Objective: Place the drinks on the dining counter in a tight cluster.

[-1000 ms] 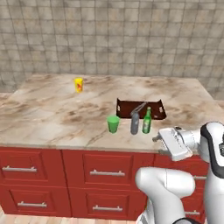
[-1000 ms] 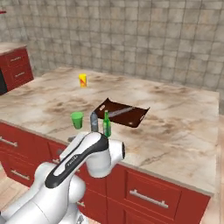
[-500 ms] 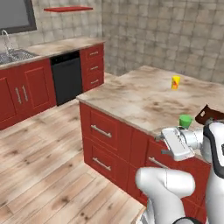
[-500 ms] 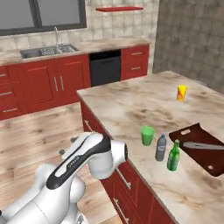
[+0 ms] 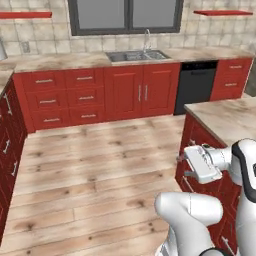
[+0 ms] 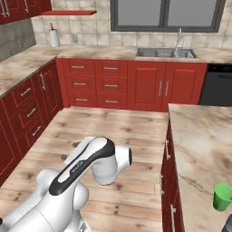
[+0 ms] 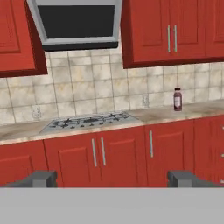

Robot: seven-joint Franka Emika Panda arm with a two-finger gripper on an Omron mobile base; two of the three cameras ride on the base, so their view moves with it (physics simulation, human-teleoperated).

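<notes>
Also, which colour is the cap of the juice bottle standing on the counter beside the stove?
Black, darker than the maroon juice bottle itself; the hand view shows it best.

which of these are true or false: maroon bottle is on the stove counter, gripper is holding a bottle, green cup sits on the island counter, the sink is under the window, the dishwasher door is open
1. The maroon juice bottle stands on the counter with the stove, to the right of the burners. True.
2. The gripper holds a bottle. False: its fingertips stand wide apart with nothing between them.
3. A green cup sits on the dining counter. True.
4. The sink lies below the window. True.
5. The black dishwasher has its door open. False: the door is shut, flush with the red cabinets.
</notes>
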